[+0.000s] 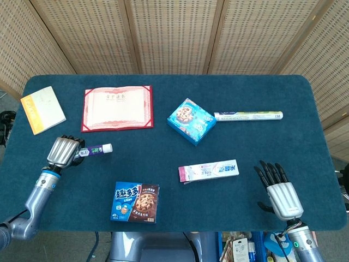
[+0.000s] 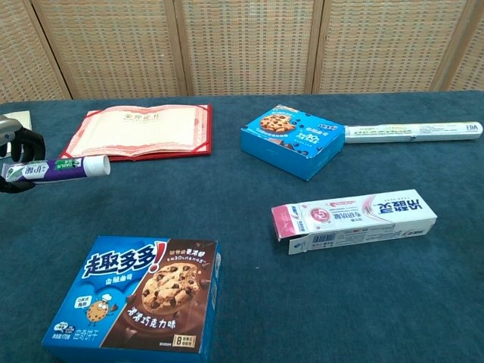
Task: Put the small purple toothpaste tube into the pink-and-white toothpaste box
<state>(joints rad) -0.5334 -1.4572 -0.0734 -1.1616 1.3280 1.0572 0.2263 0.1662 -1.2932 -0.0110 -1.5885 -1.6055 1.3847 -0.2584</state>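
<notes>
My left hand (image 1: pixel 62 151) grips the small purple toothpaste tube (image 1: pixel 96 149) by its tail end and holds it off the cloth at the table's left side; the white cap points right. In the chest view the tube (image 2: pixel 64 167) sticks out of the left hand (image 2: pixel 13 162) at the left edge. The pink-and-white toothpaste box (image 1: pixel 209 171) lies flat right of centre, its pink end flap open toward the left (image 2: pixel 354 216). My right hand (image 1: pixel 279 190) is open near the front right edge, fingers spread, holding nothing.
A blue chocolate-chip cookie box (image 1: pixel 136 202) lies at the front between tube and toothpaste box. Further back are a smaller blue cookie box (image 1: pixel 191 120), a long white roll (image 1: pixel 248 115), a red certificate folder (image 1: pixel 117 108) and a yellow booklet (image 1: pixel 42 109).
</notes>
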